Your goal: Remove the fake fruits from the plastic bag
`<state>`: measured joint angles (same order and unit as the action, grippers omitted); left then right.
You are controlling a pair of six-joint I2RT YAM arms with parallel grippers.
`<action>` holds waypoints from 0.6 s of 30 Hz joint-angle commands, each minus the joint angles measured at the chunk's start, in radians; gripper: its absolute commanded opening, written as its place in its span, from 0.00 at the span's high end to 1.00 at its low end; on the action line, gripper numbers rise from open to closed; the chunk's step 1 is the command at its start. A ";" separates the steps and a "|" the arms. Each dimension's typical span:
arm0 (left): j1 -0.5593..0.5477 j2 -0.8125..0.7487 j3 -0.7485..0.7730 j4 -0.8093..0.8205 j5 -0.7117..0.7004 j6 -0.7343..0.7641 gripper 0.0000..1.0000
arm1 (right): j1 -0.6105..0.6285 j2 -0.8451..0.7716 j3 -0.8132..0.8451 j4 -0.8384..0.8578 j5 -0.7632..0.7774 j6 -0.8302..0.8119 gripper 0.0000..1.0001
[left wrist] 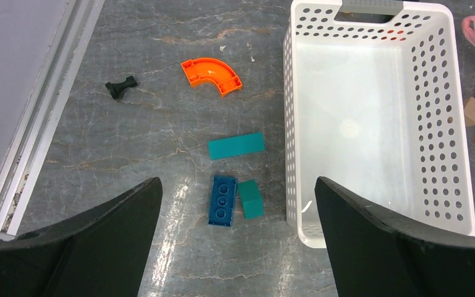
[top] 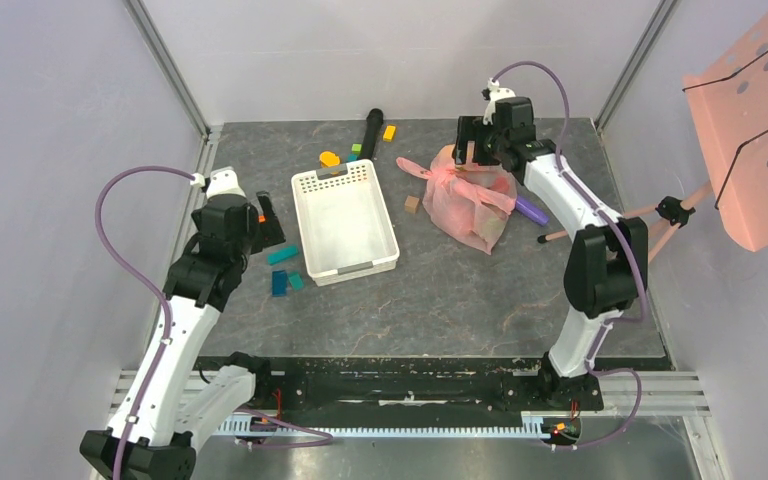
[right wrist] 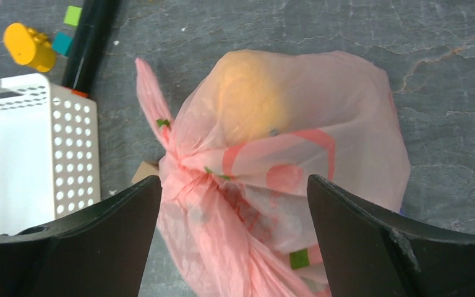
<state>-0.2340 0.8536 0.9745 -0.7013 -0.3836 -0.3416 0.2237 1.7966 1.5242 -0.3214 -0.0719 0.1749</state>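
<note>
The pink plastic bag (top: 465,200) lies at the back right of the table, bunched shut at its handles. In the right wrist view the bag (right wrist: 297,167) fills the middle, and a yellow-orange fruit (right wrist: 247,102) shows through its thin skin. The other fruits are hidden inside. My right gripper (top: 475,150) hangs open above the bag's far end, its fingers either side of the bag (right wrist: 232,238) without touching it. My left gripper (top: 260,232) is open and empty at the left, above loose blocks (left wrist: 234,201).
A white perforated basket (top: 345,222) stands empty between the arms. Coloured blocks (top: 285,270) lie left of it, an orange curved piece (left wrist: 212,74) too. A black cylinder (top: 371,130), yellow and green blocks lie behind it. A purple cylinder (top: 532,210) lies right of the bag.
</note>
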 commanded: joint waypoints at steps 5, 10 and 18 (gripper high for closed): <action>0.024 -0.001 -0.002 0.034 0.062 0.041 0.00 | 0.005 0.128 0.147 -0.111 0.129 0.059 0.06; 0.033 0.004 -0.003 0.036 0.084 0.041 0.00 | 0.013 0.200 0.200 -0.145 0.149 0.085 0.05; 0.042 0.013 -0.004 0.039 0.104 0.039 0.00 | 0.018 0.207 0.177 -0.116 0.157 0.084 0.53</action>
<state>-0.2020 0.8627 0.9745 -0.7002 -0.3073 -0.3359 0.2363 2.0361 1.7027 -0.4671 0.0689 0.2512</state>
